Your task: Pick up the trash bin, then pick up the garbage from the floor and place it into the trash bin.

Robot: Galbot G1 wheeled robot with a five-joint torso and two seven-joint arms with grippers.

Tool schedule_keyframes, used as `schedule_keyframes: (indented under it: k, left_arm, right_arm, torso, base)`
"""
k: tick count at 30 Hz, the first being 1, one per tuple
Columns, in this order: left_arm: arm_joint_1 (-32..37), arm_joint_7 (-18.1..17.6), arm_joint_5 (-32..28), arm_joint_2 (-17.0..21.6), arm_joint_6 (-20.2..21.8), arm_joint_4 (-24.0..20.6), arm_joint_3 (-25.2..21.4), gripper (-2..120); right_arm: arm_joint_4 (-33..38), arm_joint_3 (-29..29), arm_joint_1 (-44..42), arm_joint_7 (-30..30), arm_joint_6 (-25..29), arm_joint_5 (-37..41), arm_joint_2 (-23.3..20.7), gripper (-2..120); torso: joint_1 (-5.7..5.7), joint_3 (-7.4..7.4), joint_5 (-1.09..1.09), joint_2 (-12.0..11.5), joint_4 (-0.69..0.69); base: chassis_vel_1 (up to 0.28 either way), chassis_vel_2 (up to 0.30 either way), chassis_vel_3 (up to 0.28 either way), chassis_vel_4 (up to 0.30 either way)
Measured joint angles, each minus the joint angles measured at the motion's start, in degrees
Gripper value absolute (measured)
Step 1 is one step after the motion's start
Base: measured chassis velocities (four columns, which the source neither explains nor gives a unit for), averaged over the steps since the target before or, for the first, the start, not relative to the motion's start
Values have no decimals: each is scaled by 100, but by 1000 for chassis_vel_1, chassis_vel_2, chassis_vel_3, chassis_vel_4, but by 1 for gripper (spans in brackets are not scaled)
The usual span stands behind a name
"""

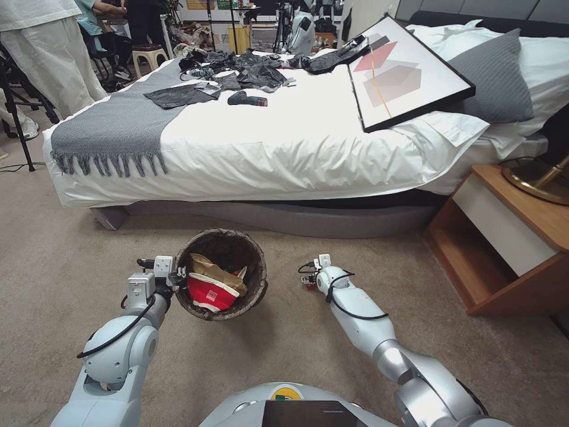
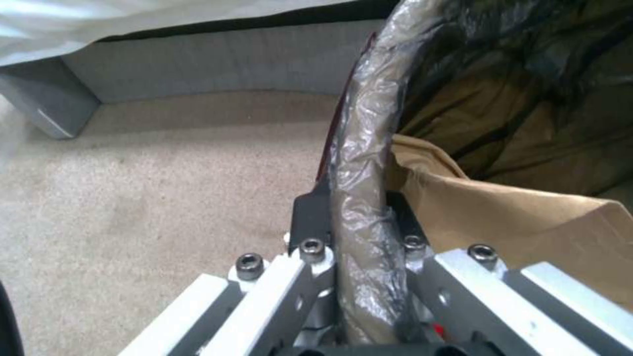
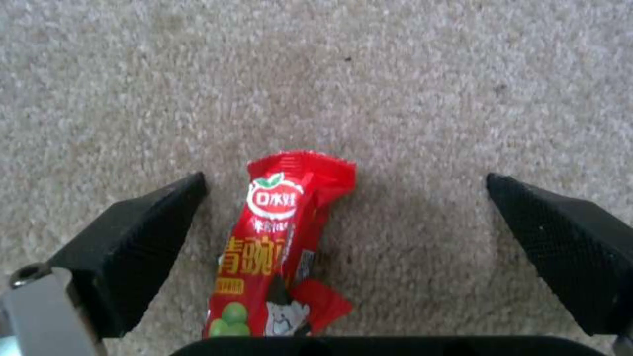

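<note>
Your left gripper (image 2: 359, 232) has its jaws clamped on the rim of the trash bin (image 1: 258, 283), one finger outside the bag-wrapped edge and the other inside it. In the head view the bin sits just beside that gripper (image 1: 176, 279), toward the robot's right, with its dark liner folded over the rim. Inside the bin, close to the clamped rim, you can see a tan paper scrap (image 2: 527, 217) and, in the head view, a red-and-white paper cup (image 1: 210, 292) lying against it.

Your right gripper (image 3: 343, 198) hangs low over the carpet (image 3: 395, 74) with its jaws wide apart. A red snack wrapper (image 3: 277, 237) lies on the floor between them, lengthwise along the jaws, nearer one finger than the other and touching neither. From the head view that gripper (image 1: 308, 277) is well apart from the bin, off to its right, and the wrapper shows as a small red spot at its tip.

Beyond both grippers stands the bed (image 1: 284, 154), with a framed picture (image 1: 409, 71) leaning on it and a wooden nightstand (image 1: 510, 237) to the right.
</note>
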Motion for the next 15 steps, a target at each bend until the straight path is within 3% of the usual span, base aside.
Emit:
schedule_keyframes:
  k: [5, 6, 8, 15]
  left_arm:
    - [0, 4, 2, -1, 0, 12, 7, 3]
    - [1, 8, 2, -3, 0, 13, 8, 3]
    - [4, 7, 2, -2, 1, 15, 4, 3]
    - [-6, 7, 9, -16, 0, 40, 3, 3]
  right_arm:
    - [-290, 35, 118, -55, 78, -180, 148, 100]
    - [-360, 43, 142, -56, 117, -221, 175, 100]
    - [-397, 49, 157, -74, 130, -252, 197, 100]
    - [-647, 153, 201, -154, 245, -516, 334, 100]
  torso:
    - [-1, -1, -1, 1, -1]
    - [0, 0, 7, 0, 9]
    - [0, 0, 8, 1, 4]
    - [0, 0, 3, 1, 3]
  base:
    - [0, 0, 0, 0]
    - [0, 0, 0, 0]
    - [0, 0, 0, 0]
    - [0, 0, 0, 0]
